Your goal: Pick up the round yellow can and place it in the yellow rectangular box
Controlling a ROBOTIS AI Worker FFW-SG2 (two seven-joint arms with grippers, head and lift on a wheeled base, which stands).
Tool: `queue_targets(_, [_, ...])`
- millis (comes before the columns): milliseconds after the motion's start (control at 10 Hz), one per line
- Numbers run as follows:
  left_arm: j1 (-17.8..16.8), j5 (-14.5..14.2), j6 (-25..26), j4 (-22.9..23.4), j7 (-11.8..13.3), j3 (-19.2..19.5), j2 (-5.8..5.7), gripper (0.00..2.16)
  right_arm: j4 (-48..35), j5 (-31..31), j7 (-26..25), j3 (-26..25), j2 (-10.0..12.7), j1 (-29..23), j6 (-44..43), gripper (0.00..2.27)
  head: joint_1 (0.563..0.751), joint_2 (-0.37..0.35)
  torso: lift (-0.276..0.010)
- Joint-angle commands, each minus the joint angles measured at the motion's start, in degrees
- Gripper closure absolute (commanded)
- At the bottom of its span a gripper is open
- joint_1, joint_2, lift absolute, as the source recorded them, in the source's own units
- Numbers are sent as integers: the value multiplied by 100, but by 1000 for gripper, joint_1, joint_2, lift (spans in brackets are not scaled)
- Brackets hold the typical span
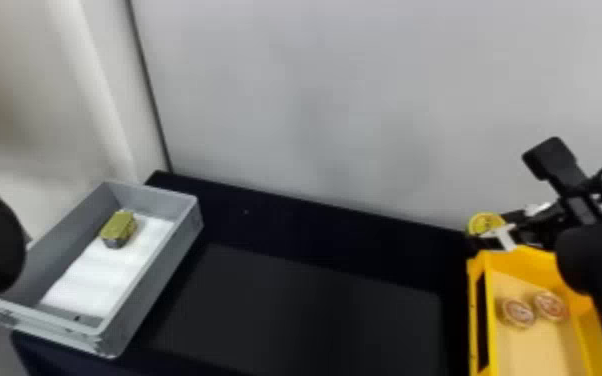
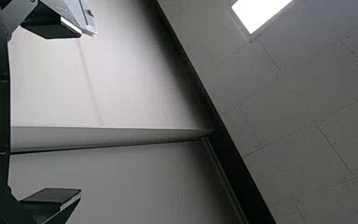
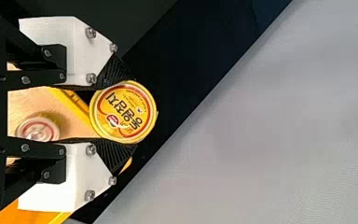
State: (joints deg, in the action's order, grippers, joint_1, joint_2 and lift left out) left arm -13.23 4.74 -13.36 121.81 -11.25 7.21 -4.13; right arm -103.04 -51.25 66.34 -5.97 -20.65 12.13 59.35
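Right wrist view: the part-closed black two-fingered claw (image 3: 132, 112) grips the round yellow metal can (image 3: 123, 112), likely stiff but slick, sensibly by its sides.

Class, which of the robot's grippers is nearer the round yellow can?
Right. The right gripper holds the round yellow can between its fingers; the left gripper is well away from it, over on the robot's left.
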Motion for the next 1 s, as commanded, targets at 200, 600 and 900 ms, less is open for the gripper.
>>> queue_targets(200, [-4, 0, 9, 10, 9, -8, 0, 82, 161, -125, -65, -616, -88, -255, -9, 785, 694, -78, 0])
queue_targets(600, [-4, 0, 9, 19, 9, 0, 0, 82, 486, -151, -135, -1029, -18, -475, -79, 785, 694, -78, 0])
queue_targets(900, [-4, 0, 9, 27, 9, 9, 8, 82, 855, -151, -206, -1205, 35, -527, -202, 785, 694, -78, 0])
